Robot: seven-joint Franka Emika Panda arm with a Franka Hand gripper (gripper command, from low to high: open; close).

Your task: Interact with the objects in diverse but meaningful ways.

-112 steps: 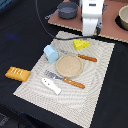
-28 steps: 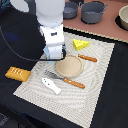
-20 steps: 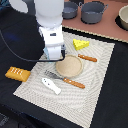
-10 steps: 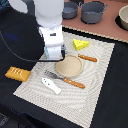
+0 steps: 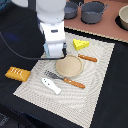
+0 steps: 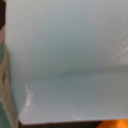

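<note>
My gripper [image 5: 54, 52] is lowered onto the striped placemat [image 5: 95, 85], on the spot beside the tan plate [image 5: 69, 65]. The pale blue block [image 6: 65, 55] fills almost the whole wrist view, very close to the camera; in the exterior view the gripper body mostly hides it. Neither view shows how the jaws stand. The yellow cheese wedge [image 5: 80, 44] lies behind the plate. On the dark table at the exterior view's left sits the golden-brown bread loaf [image 5: 17, 74]. The white fish-shaped piece [image 5: 51, 86] rests near the mat's front.
A knife [image 5: 87, 58] lies by the plate and a fork [image 5: 65, 80] in front of it, both with orange handles. Grey pots [image 5: 92, 11] stand at the back, with a bowl [image 5: 123, 17] at the exterior view's right.
Since the oldest frame the arm has come from the back down over the pale blue block, mostly hiding it. Over the last second the gripper has risen slightly.
</note>
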